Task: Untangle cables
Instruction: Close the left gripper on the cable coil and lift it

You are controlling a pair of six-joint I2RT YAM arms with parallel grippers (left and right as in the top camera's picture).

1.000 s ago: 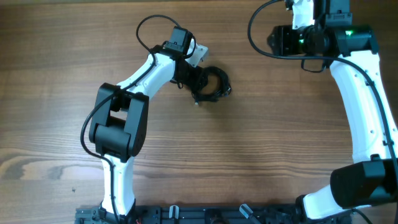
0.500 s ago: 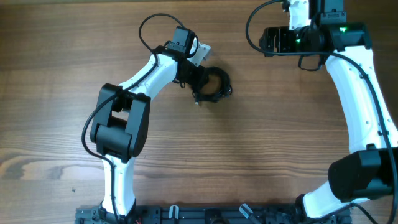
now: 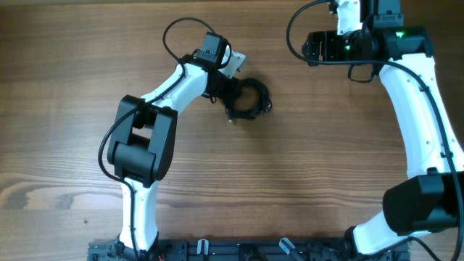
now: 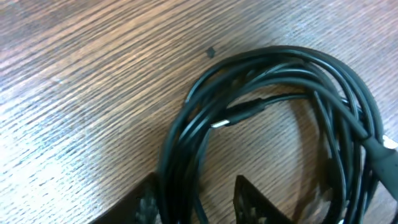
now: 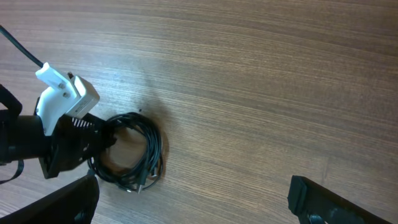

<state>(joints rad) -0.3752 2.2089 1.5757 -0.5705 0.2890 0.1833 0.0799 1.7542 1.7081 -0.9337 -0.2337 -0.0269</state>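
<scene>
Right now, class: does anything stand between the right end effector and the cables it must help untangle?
Nothing visible does. Only bare table lies between the open right end effector and the cables. The left end effector straddles strands on the coil's far side, outside that path.

The worktop [image 3: 290, 167] is brown wood, its grain running across the frame from left to right. A black rail [image 3: 239, 250] lies along the bottom edge. Close up from the left wrist, a small dark speck [image 4: 210, 53] sits on the wood.
</scene>
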